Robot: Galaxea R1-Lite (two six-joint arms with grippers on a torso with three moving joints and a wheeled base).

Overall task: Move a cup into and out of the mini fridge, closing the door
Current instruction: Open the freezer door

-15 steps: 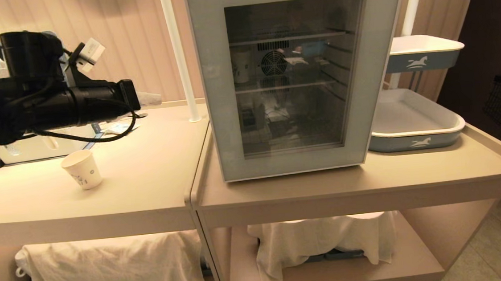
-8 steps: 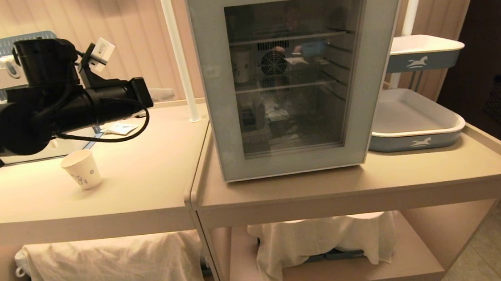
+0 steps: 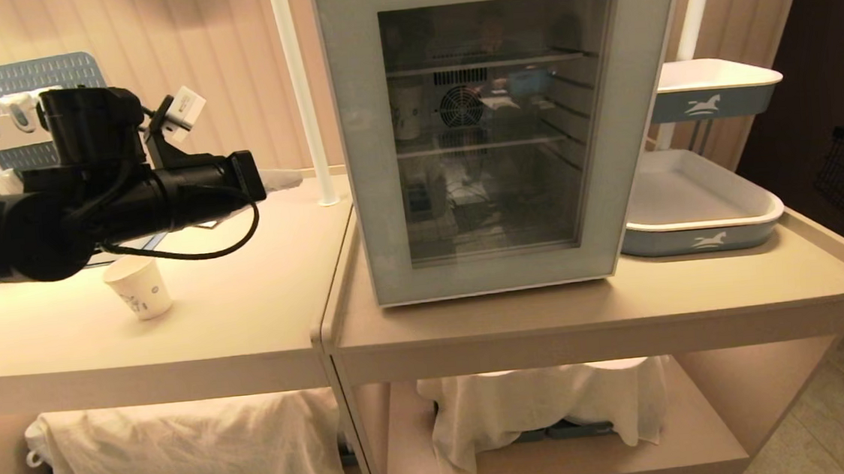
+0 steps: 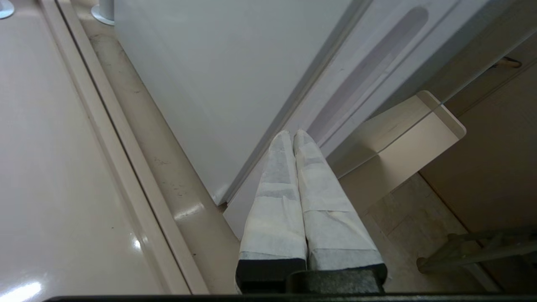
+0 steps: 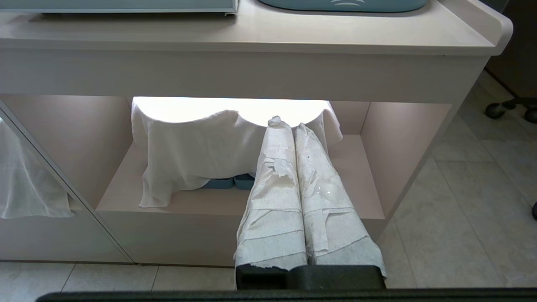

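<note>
Left gripper (image 3: 289, 178) pinched together, empty, mid-left of frame near the mini fridge (image 3: 503, 125); door (image 3: 493, 130) closed, maybe a cup (image 3: 406, 115) inside; right gripper (image 5: 293, 128) together too

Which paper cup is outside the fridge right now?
The cup standing on the left counter, just below the left arm. The other cup sits on a shelf inside the mini fridge, seen through the shut door.

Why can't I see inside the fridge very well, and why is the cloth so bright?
Head view: the door glass is dim and mirrors the room, veiling the shelves. Right wrist view: light glares over the white cloth, washing out its top.
</note>
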